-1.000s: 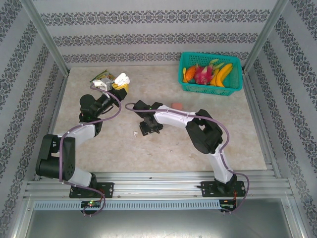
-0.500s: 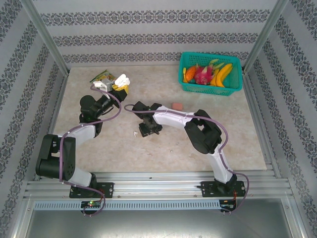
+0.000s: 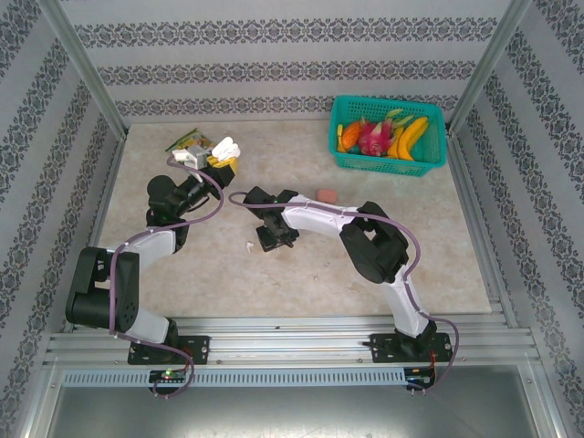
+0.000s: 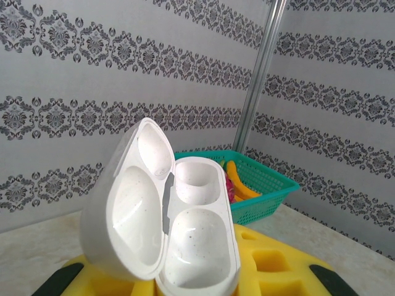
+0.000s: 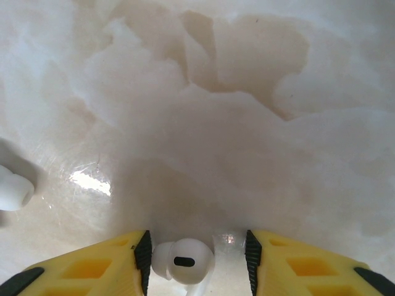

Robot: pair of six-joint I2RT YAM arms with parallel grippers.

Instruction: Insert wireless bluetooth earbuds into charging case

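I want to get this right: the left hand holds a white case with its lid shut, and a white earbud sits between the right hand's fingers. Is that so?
Nearly. The white case in the left hand has its lid open, not shut; the left wrist view shows it. The rest holds.

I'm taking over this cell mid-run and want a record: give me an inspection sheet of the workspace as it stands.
Surface: beige marbled table, no spills seen.
Job's things: white case, lid open, both wells empty; earbud on the table; second earbud to its left; pink case beyond the right arm.
Clutter: basket of fruit, far right corner; packet by the left arm.
Grippers: left pincer shut on case; right pincer open, straddling the earbud.
Cables: purple cables along both arms.
Surroundings: patterned walls, metal posts.
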